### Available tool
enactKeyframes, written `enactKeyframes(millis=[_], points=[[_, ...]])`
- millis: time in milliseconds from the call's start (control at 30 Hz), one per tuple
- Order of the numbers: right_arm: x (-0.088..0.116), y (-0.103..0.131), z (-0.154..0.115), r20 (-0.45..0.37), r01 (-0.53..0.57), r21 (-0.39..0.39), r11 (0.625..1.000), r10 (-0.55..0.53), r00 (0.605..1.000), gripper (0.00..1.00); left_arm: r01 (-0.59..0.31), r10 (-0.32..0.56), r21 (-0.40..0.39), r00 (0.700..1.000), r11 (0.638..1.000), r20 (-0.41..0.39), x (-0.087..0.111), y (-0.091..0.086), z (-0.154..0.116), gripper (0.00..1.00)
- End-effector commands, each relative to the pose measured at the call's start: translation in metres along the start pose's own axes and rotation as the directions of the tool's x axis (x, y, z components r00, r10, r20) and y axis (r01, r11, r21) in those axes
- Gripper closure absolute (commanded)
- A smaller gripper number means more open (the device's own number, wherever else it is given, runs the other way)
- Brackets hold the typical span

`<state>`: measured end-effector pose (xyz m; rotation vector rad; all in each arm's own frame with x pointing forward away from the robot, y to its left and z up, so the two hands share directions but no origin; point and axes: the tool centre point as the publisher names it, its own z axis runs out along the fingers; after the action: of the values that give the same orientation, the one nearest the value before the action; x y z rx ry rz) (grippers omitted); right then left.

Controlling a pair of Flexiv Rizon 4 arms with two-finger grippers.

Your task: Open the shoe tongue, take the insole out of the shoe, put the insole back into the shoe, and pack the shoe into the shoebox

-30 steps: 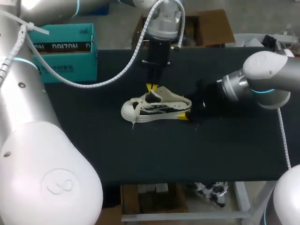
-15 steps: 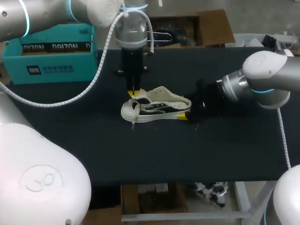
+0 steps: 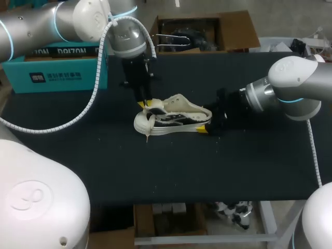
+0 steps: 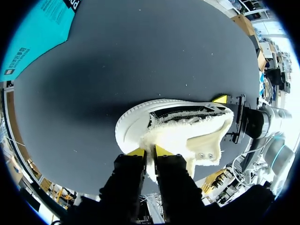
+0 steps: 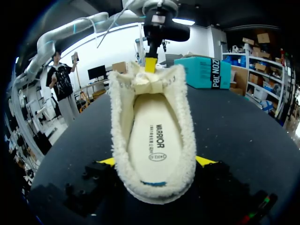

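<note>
**Right gripper** (image 5: 156, 161): clenched on the heel of the shoe (image 5: 186, 117), with one yellow tip against each flank of the sole. This hold appears meant to anchor the shoe on the table (image 3: 207, 171) while the other arm works at its front.

**Insole** (image 5: 154, 136): just ahead of these fingers, lying flat inside the fleece-lined opening and not yet lifted.

**Tongue** (image 5: 149, 80): farther ahead, at the far end of the opening, bunched upright.

**Left gripper** (image 4: 149, 151): hangs over the shoe's front, closed on the tongue's fleecy edge, which passes between its two tips. The toe cap lies just ahead of it, and the heel is at the shoe's far end.

**Step in hand (judged):** drawing the tongue toward the toe to widen the mouth, so that the insole can be reached.

**Shoebox** (image 3: 62, 72): teal, farthest from both grippers, at the table's back edge and well apart from the shoe. It is probably parked there to leave the working space free until packing.
</note>
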<state>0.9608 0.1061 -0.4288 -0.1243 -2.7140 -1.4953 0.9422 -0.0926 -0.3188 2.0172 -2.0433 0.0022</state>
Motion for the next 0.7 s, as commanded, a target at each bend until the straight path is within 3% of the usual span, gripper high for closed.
enactKeyframes(millis=[33, 167, 200, 233, 267, 333, 367, 400, 433, 500, 533, 567, 600, 633, 700], points=[[-0.001, -0.004, 0.003, -0.004, 0.001, -0.003, 1.000, -0.001, 1.000, 1.00, -0.050, 0.049, 0.026, 0.999, 0.998, 0.023, 0.006, 0.015, -0.025, 0.57], [-0.001, -0.004, 0.003, -0.004, 0.001, -0.003, 1.000, -0.001, 1.000, 1.00, -0.136, 0.132, 0.082, 0.990, 0.987, 0.056, 0.016, 0.029, -0.053, 0.70], [-0.001, -0.004, 0.003, -0.004, 0.001, -0.003, 1.000, -0.001, 1.000, 1.00, -0.178, 0.174, 0.086, 0.983, 0.980, 0.060, 0.019, 0.032, -0.058, 0.78], [-0.001, -0.004, 0.003, -0.004, 0.001, -0.003, 1.000, -0.001, 1.000, 1.00, -0.212, 0.205, 0.101, 0.976, 0.972, 0.072, 0.023, 0.034, -0.064, 0.94], [-0.001, -0.004, 0.003, -0.004, 0.001, -0.003, 1.000, -0.001, 1.000, 1.00, -0.254, 0.245, 0.112, 0.966, 0.961, 0.087, 0.027, 0.036, -0.069, 1.00], [-0.001, -0.004, 0.003, -0.004, 0.001, -0.003, 1.000, -0.001, 1.000, 1.00, -0.377, 0.366, 0.102, 0.924, 0.921, 0.110, 0.033, 0.035, -0.078, 1.00], [-0.001, -0.004, 0.003, -0.004, 0.001, -0.003, 1.000, -0.001, 1.000, 1.00, -0.468, 0.455, 0.083, 0.880, 0.880, 0.135, 0.037, 0.034, -0.081, 1.00], [-0.001, -0.004, 0.003, -0.004, 0.001, -0.003, 1.000, -0.001, 1.000, 1.00, -0.590, 0.579, 0.038, 0.800, 0.806, 0.158, 0.040, 0.033, -0.083, 1.00], [-0.001, -0.004, 0.003, -0.004, 0.001, -0.003, 1.000, -0.001, 1.000, 1.00, -0.705, 0.695, 0.002, 0.699, 0.709, 0.169, 0.043, 0.033, -0.083, 1.00], [-0.001, -0.004, 0.003, -0.004, 0.001, -0.003, 1.000, -0.001, 1.000, 1.00, -0.911, 0.923, -0.154, 0.367, 0.382, 0.115, 0.045, 0.033, -0.082, 1.00], [-0.001, -0.004, 0.003, -0.004, 0.001, -0.003, 1.000, -0.001, 1.000, 1.00, -0.972, 0.978, -0.125, 0.191, 0.200, 0.080, 0.045, 0.029, -0.082, 1.00], [-0.001, -0.004, 0.003, -0.004, 0.001, -0.003, 1.000, -0.001, 1.000, 1.00, -0.993, 1.000, -0.112, 0.030, 0.029, -0.009, 0.045, 0.023, -0.085, 1.00], [-0.001, -0.004, 0.003, -0.004, 0.001, -0.003, 1.000, -0.001, 1.000, 1.00, -0.995, 0.999, -0.095, -0.015, -0.018, -0.033, 0.049, 0.015, -0.087, 1.00], [-0.001, -0.004, 0.003, -0.004, 0.001, -0.003, 1.000, -0.001, 1.000, 1.00, -0.993, 0.997, -0.117, 0.030, 0.022, -0.066, 0.058, 0.007, -0.088, 1.00], [-0.001, -0.004, 0.003, -0.004, 0.001, -0.003, 1.000, -0.001, 1.000, 1.00, -0.993, 0.997, -0.117, 0.030, 0.022, -0.066, 0.058, 0.007, -0.088, 1.00]])
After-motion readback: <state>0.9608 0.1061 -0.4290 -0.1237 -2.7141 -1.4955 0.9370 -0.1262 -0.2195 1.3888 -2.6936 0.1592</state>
